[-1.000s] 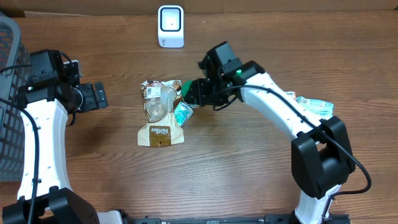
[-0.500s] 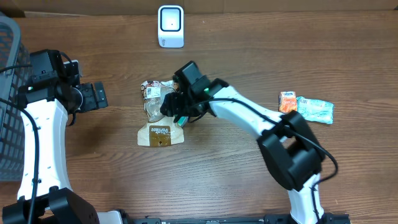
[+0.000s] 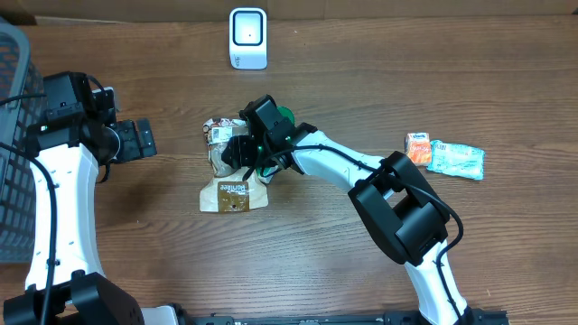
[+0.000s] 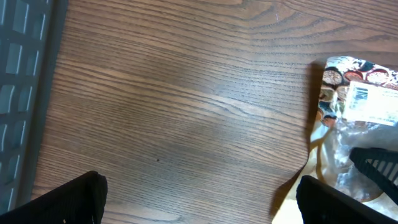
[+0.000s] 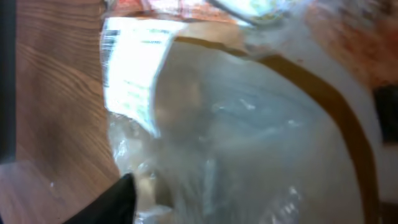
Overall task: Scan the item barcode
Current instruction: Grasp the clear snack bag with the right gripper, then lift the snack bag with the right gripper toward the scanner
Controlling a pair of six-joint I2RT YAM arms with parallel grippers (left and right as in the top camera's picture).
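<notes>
Lying flat on the wooden table [image 3: 316, 253], left of centre: one snack bag [image 3: 233, 191], with a clear window, tan lower panel and printed top edge.
- White label [image 3: 219, 133] with dark bar lines: stuck near the bag's top edge, facing up. In the right wrist view the label [image 5: 134, 68] runs alongside the clear film.
- Right gripper [image 3: 233, 151]: reaches across from the right and sits low over the bag's clear middle. Its wrist view is filled by the bag, with one dark fingertip [image 5: 115, 202] at the lower left. I cannot tell whether the fingers are pinching the film or only resting around it.
- Left gripper [image 3: 143, 140]: off to the left of the bag and apart from it. Its fingers [image 4: 68, 199] are spread wide over bare wood, with nothing between them.
- Scanner [image 3: 248, 38]: white, upright at the far edge, well apart from the bag.
- Basket [image 3: 11, 108]: dark mesh, at the left edge.
- Orange packet [image 3: 417, 147] and teal packet [image 3: 456, 158]: side by side at the right, well away from the bag.
</notes>
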